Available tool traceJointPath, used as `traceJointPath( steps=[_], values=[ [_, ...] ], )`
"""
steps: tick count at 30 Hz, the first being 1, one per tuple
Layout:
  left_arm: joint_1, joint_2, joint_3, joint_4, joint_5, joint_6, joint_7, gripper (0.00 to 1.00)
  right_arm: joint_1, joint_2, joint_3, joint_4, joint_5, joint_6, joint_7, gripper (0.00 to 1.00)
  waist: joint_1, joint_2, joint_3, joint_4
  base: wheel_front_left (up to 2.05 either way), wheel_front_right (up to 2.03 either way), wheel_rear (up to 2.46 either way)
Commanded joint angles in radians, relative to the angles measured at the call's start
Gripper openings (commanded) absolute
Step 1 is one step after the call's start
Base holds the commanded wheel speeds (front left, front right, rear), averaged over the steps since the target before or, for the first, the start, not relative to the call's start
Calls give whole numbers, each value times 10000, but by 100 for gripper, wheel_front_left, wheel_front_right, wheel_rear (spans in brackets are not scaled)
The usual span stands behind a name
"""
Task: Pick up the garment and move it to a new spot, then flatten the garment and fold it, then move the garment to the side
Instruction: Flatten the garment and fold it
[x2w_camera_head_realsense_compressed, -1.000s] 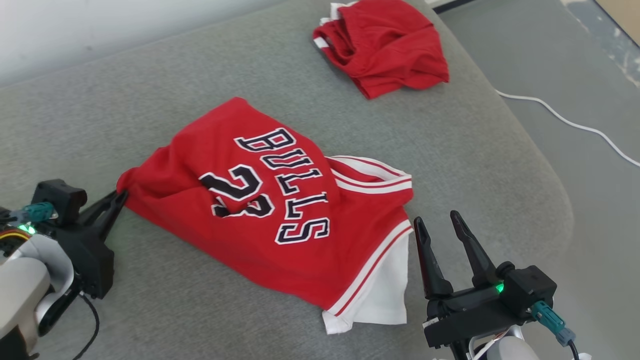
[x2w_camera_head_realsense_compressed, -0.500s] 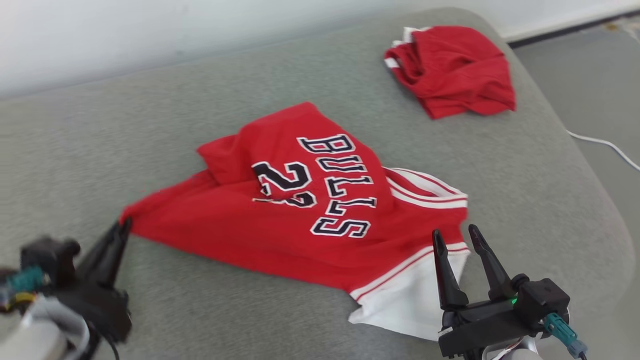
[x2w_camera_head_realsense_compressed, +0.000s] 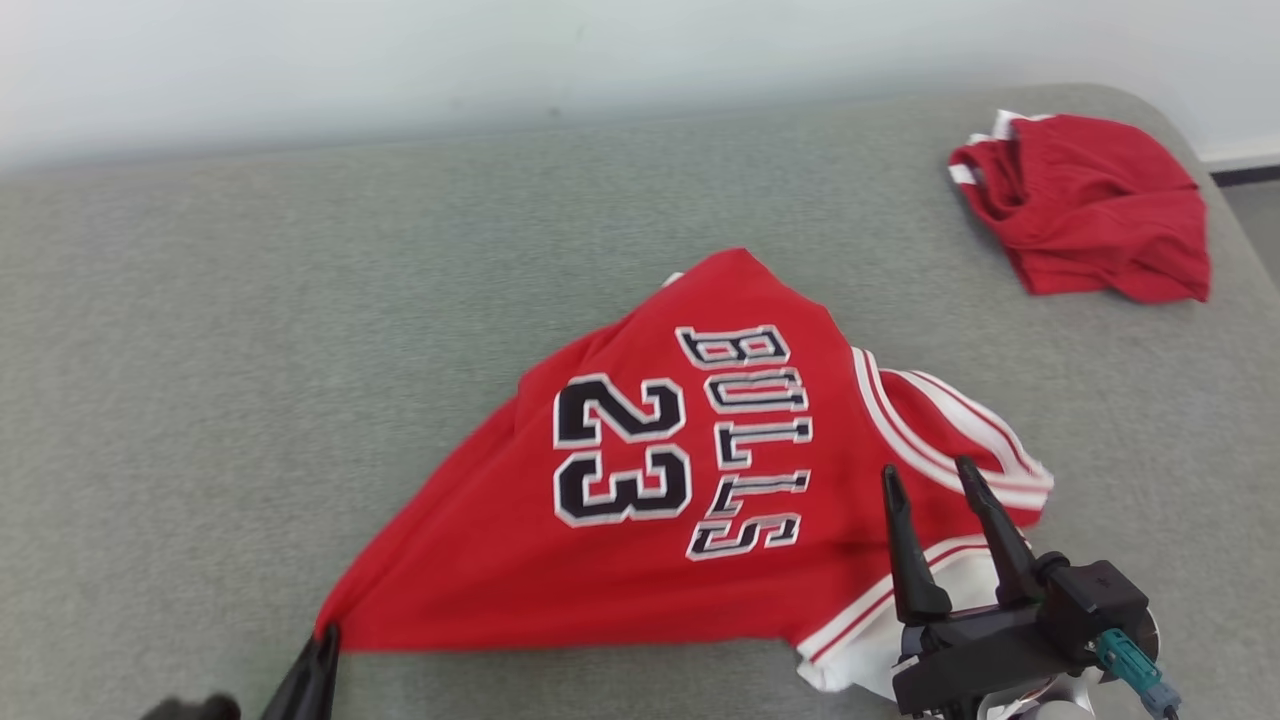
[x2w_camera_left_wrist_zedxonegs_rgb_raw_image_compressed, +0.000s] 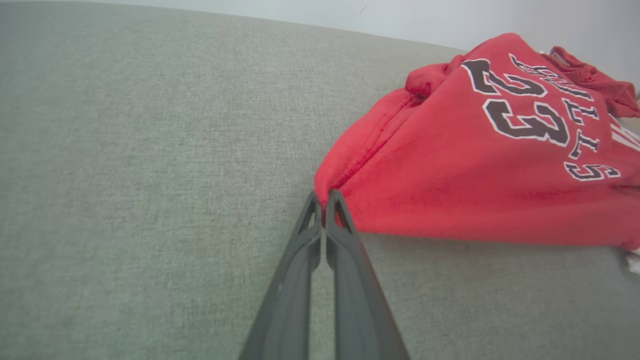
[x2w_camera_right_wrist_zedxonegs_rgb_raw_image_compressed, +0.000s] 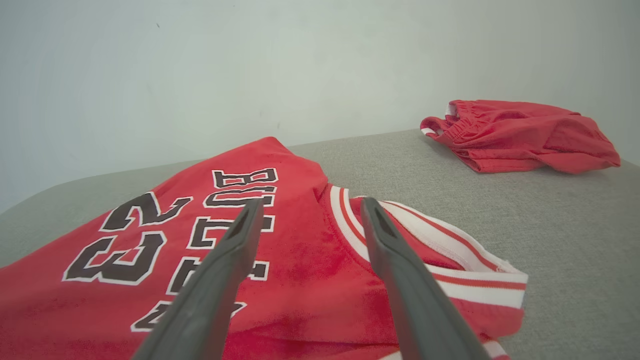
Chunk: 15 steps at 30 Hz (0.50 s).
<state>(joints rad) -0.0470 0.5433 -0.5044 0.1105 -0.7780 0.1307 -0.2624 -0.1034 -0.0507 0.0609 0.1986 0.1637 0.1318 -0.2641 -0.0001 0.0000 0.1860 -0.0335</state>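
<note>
red jersey (x2w_camera_head_realsense_compressed: 640, 520) lies spread near middle of grey cushion (x2w_camera_head_realsense_compressed: 250, 350), number 23 and lettering facing up, white-striped trim toward right. left gripper (x2w_camera_left_wrist_zedxonegs_rgb_raw_image_compressed: 325, 196) at lower left, fingers pressed together, pinching pulled-out corner of jersey, cloth drawn to taut point. right gripper (x2w_camera_head_realsense_compressed: 927, 467) over jersey's white-banded end, fingers spread, nothing between them; contact with cloth cannot be told. second red garment (x2w_camera_head_realsense_compressed: 1090, 215) crumpled at cushion's far right corner, well apart. pale wall (x2w_camera_head_realsense_compressed: 400, 60) behind.
</note>
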Motion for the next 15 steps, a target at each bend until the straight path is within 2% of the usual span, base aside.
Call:
traceJointPath(
  steps=[1,5,6,7,10,15],
  values=[
    [264,-121,165,190,175,-130,-31,0,-23,2,-40,-8,-97,-27,2,100,1,0,-67,368,0,0,0],
    [431,-663,382,1113,353,-699,-32,2,-14,-21,-3,26,-100,-27,2,100,1,0,-58,502,0,0,0],
    [390,-827,457,1288,446,-816,-32,36,-28,-32,9,25,-106,-27,2,100,1,0,-52,515,0,0,0],
    [331,-956,560,1382,623,-926,-32,100,-46,-47,10,24,-107,-27,2,100,1,0,-44,522,0,0,0],
    [202,-1276,1171,1328,1020,-1222,-32,100,-64,-82,-28,-11,-106,-27,2,100,1,0,-55,523,0,0,0],
    [135,-1404,2254,676,1959,-1561,-32,100,27,-89,-41,-39,-136,-27,2,100,1,0,-97,383,0,0,0]
  ],
)
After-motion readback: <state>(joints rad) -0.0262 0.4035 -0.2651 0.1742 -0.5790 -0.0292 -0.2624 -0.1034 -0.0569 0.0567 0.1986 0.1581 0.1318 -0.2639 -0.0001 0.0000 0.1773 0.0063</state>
